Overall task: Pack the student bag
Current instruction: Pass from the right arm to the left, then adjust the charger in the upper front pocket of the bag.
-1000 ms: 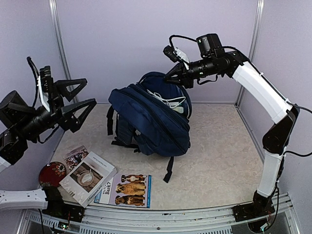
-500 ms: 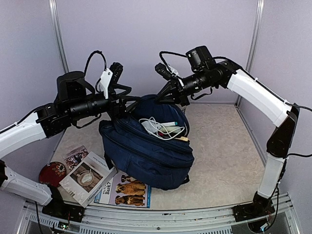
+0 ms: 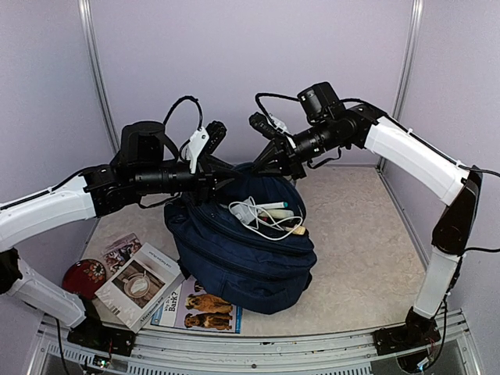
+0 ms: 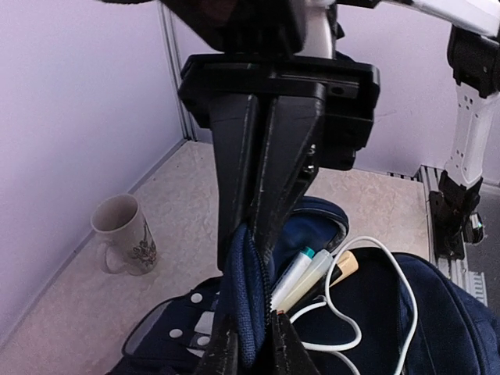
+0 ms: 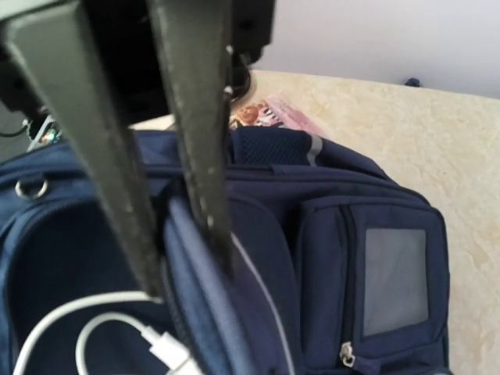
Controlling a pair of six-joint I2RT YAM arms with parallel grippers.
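Note:
The student bag, navy blue with white trim, lies in the middle of the table with its main opening facing up. A white cable and a few pen-like tubes stick out of it. My left gripper is shut on the zipper edge at the left of the opening, with a fold of navy fabric between the fingers. At the far side my right gripper is shut on the bag's flap rim and holds it up.
At the front left lie a grey-covered book, a dog book, a red disc and a pink magazine. A patterned mug stands near the back wall. Purple walls close in the back and both sides.
My left arm swung in from the far left to the bag, and its jaws went from wide open to shut on the opening's edge. The bag's mouth spread wider and shifted towards the front.

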